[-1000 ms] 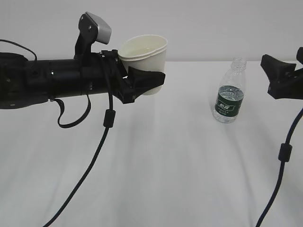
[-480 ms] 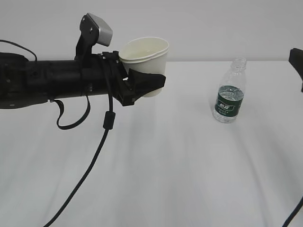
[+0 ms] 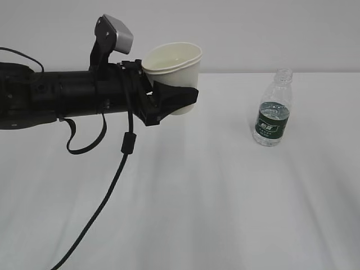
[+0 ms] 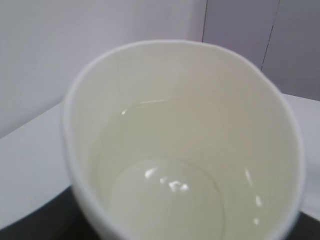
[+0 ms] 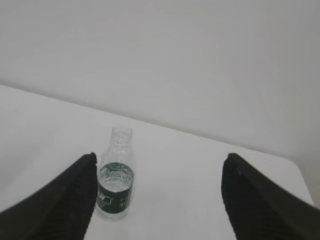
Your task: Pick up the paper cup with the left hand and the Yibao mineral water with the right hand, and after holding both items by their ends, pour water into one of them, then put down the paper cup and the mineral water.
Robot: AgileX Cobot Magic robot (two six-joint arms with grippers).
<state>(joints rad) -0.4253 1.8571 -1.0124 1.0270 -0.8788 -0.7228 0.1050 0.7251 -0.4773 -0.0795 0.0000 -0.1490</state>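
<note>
The left hand (image 3: pixel 169 101) has its black wedge-shaped jaws clamped on the lower wall of the paper cup (image 3: pixel 174 70), holding it upright in the air above the table (image 3: pixel 197 197). The cup is white to cream, tapered, with a rolled rim. In the left wrist view the cup (image 4: pixel 185 150) fills the frame; its smooth interior holds a shallow pool of the water (image 4: pixel 165 200), clear and colourless, with small bright glints on the surface. Behind the jaws runs a long black cylindrical arm carrying a small silver-grey box module (image 3: pixel 115 31), and a black cable (image 3: pixel 112 180) hangs from it down to the table.

The right hand (image 5: pixel 157 200) is released: its two dark jaws stand wide apart, gripping nothing. The Yibao mineral water (image 5: pixel 116 175) stands upright on the table beyond them, just beside the left jaw in that view, not touching it. The bottle (image 3: pixel 273 109) is clear ribbed plastic with a dark green label and an open capless neck. It stands well apart from the cup. The table is covered in matt white.
</note>
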